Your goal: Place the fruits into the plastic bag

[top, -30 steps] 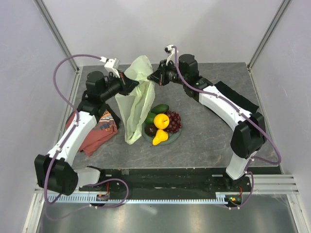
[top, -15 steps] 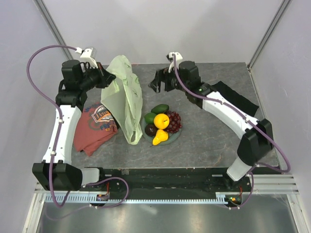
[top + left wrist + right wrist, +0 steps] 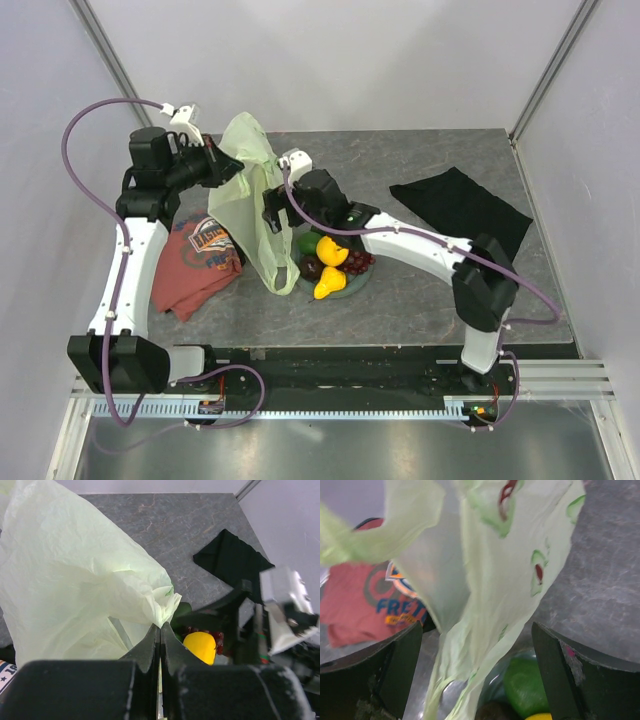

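My left gripper (image 3: 226,170) is shut on the top edge of the pale green plastic bag (image 3: 252,210), which hangs from it down to the table. The left wrist view shows the fingertips pinched on the bag (image 3: 75,580). My right gripper (image 3: 270,211) is open, low beside the bag's right side; in its wrist view the bag (image 3: 485,580) hangs between the wide-apart fingers (image 3: 385,665). The fruits sit on the plate (image 3: 357,285): a yellow-orange round one (image 3: 333,250), a pear (image 3: 328,286), a green oval one (image 3: 525,685), a plum (image 3: 312,268) and grapes (image 3: 359,256).
A red printed T-shirt (image 3: 195,265) lies on the table to the left of the bag. A black cloth (image 3: 460,205) lies at the back right. The right arm reaches across above the plate.
My right gripper has let go of the bag, opened wide, and swung down and left to the bag's side by the plate. The left gripper carried the bag's top leftward, then held still.
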